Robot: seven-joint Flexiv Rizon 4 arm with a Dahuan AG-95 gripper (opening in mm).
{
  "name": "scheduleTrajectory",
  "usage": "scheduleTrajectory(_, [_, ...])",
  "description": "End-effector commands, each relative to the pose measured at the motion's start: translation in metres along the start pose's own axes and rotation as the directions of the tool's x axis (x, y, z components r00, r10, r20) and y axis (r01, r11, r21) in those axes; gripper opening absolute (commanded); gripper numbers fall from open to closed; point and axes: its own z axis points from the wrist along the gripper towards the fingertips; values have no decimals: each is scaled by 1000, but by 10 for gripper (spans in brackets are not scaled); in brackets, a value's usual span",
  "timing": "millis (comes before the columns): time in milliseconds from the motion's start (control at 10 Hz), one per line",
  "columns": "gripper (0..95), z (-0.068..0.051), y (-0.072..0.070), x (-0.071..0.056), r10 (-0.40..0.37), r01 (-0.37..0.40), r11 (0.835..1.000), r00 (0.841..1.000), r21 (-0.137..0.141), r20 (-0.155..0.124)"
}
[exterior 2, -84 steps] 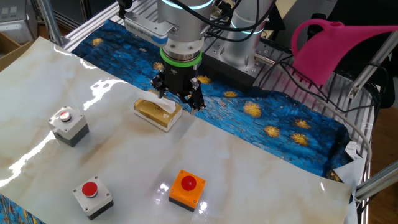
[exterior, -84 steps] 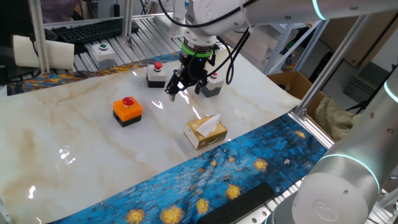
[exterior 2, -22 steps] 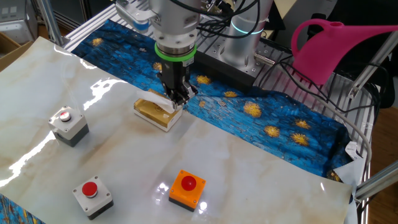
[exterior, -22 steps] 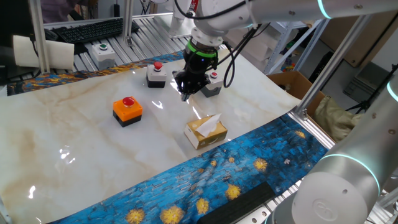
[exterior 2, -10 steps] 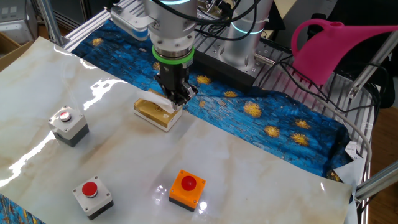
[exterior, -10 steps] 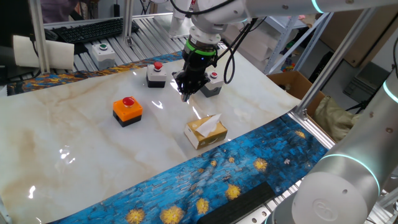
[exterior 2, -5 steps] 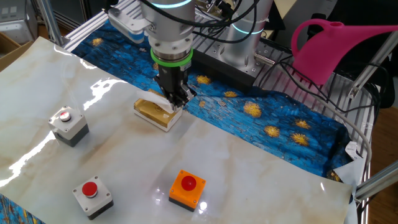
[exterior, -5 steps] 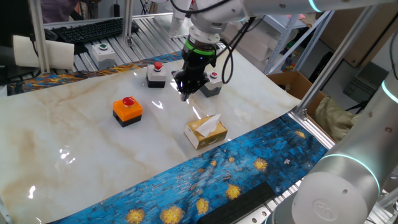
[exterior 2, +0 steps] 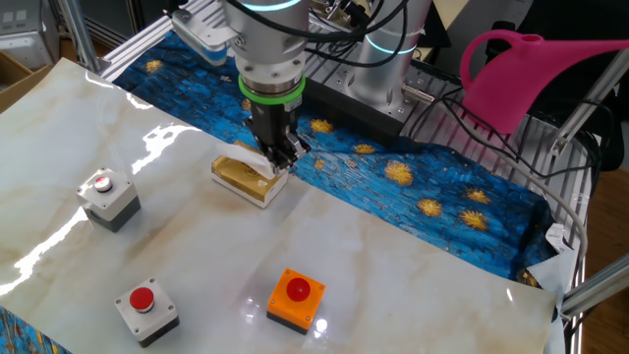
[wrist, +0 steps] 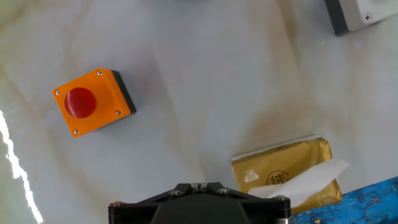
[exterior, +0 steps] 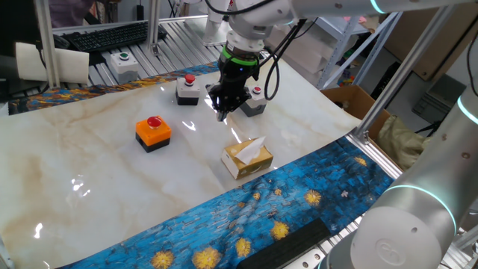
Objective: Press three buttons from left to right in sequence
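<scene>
The orange button box (exterior: 153, 131) with its red cap stands at the left of the marble table, and it also shows in the hand view as an orange box (wrist: 92, 101). Two grey button boxes sit further back, one (exterior: 187, 90) in the middle and one (exterior: 254, 101) at the right, partly behind the arm. My gripper (exterior: 222, 113) hangs above the table between the grey boxes and the tissue box, touching nothing. Its fingertips are shut together in the hand view (wrist: 198, 185). From the other side the gripper (exterior 2: 280, 162) hovers beside the tissue box, far from the orange box (exterior 2: 297, 298).
A yellow tissue box (exterior: 247, 158) lies just in front of the gripper. A pale box with a green button (exterior: 123, 66) stands beyond the table's far edge. A pink watering can (exterior 2: 531, 74) sits off the table. A blue patterned cloth (exterior 2: 423, 187) borders the marble.
The fingers, spread open in the earliest frames, are now shut. Over the last second the hand has stayed almost in place above the table, turning slightly.
</scene>
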Motion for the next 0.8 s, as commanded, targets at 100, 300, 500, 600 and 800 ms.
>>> scheduleTrajectory(100, [0,0,-1,0,13,-13,1000,1000,17,9])
scheduleTrajectory(300, [0,0,-1,0,47,-47,999,999,1,1])
scheduleTrajectory(500, [0,0,-1,0,66,-66,998,998,4,6])
scheduleTrajectory(600, [0,0,-1,0,68,-68,998,998,4,5])
scheduleTrajectory(800, [0,0,-1,0,-26,23,995,999,98,28])
